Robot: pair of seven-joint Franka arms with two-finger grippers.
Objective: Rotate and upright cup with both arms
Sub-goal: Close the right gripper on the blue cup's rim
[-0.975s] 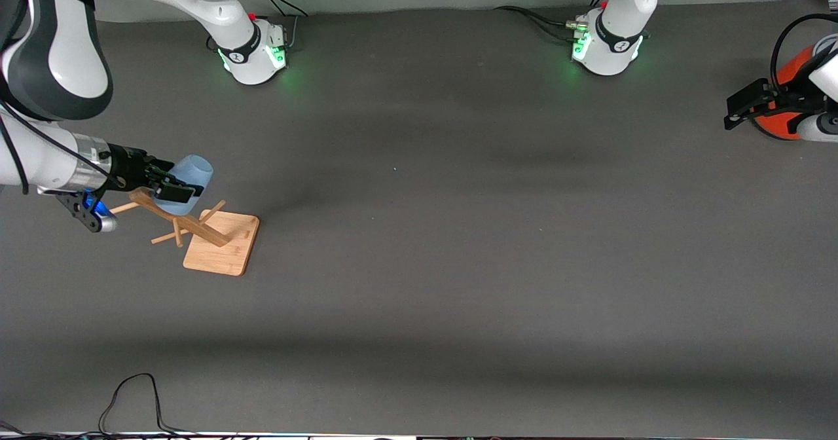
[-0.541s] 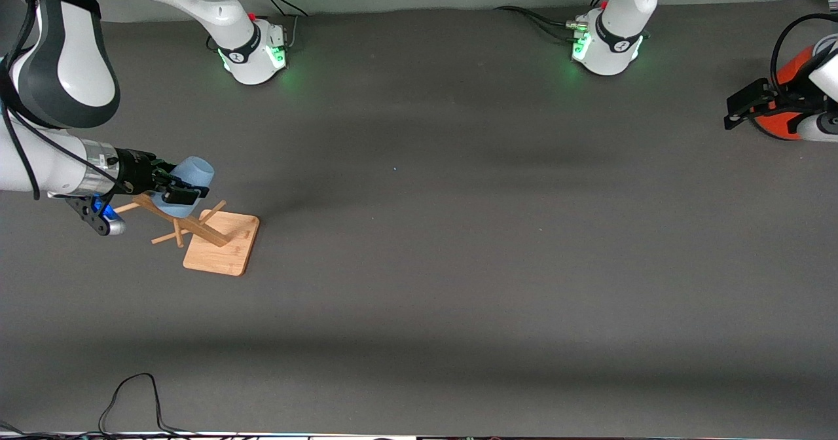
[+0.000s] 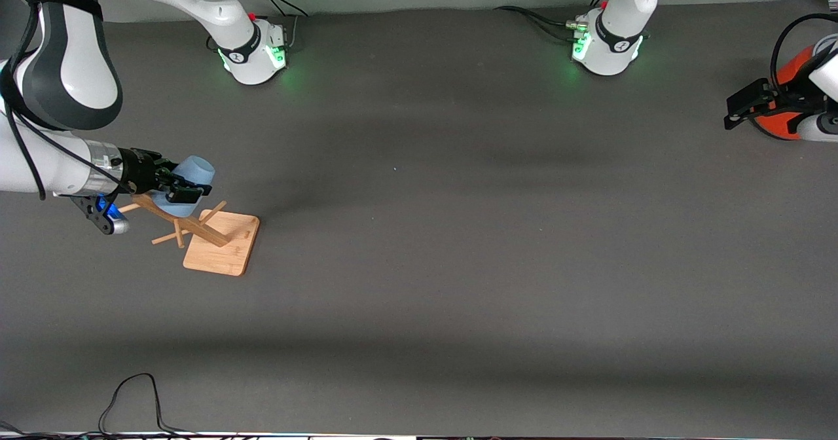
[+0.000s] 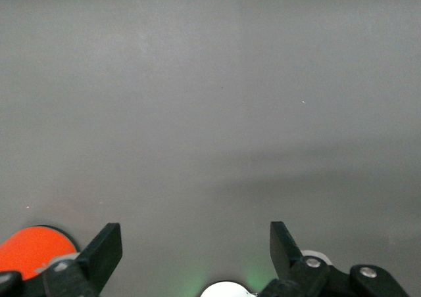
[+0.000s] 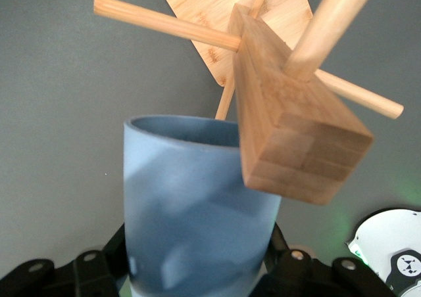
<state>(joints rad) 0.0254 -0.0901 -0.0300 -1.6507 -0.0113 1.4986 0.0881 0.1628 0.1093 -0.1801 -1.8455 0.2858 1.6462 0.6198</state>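
Observation:
The light blue cup (image 3: 195,168) is up in the air beside the top of the wooden rack (image 3: 220,246), tilted rather than upright. My right gripper (image 3: 179,183) is shut on it, one finger on each side of its body. In the right wrist view the cup (image 5: 191,205) fills the space between the right gripper's (image 5: 197,261) fingers, its rim close to the rack's square post (image 5: 296,146) and pegs. My left gripper (image 3: 733,111) waits, open and holding nothing, at the left arm's end of the table. The left wrist view shows the left gripper (image 4: 195,244) spread wide over bare table.
An orange cylinder (image 3: 789,76) stands right by the left gripper and shows as an orange patch (image 4: 29,248) in the left wrist view. The rack's thin pegs (image 3: 167,236) stick out sideways. A black cable (image 3: 131,394) loops at the table edge nearest the front camera.
The right gripper's fingers have closed onto the cup, and the hand has shifted slightly toward the rack's post. The left arm has not moved.

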